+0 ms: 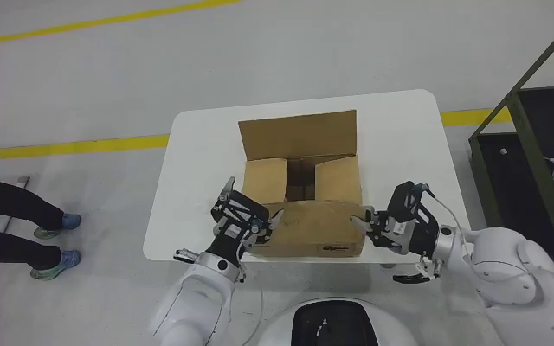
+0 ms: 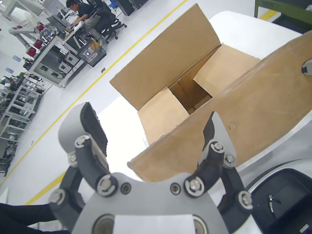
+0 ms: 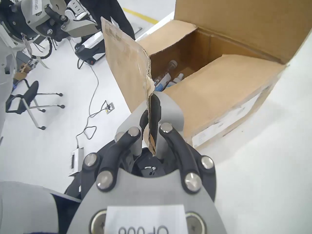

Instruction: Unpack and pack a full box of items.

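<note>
Right gripper (image 3: 150,105) pinches the 6 o'clock flap (image 1: 312,227) of box (image 1: 299,137), likely to fold it open; left gripper (image 2: 151,113) gapes wide around flap, unclamped.

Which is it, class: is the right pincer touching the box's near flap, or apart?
Touching. The right wrist view shows the right pincer shut on the near flap, the cardboard edge pinched inside it.

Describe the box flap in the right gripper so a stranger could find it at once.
On the white table stands an open cardboard box. Take its long flap on the robot's side, pinched at one end by the right gripper. Unlike the upright far flap and two short side flaps, it leans outward.
</note>
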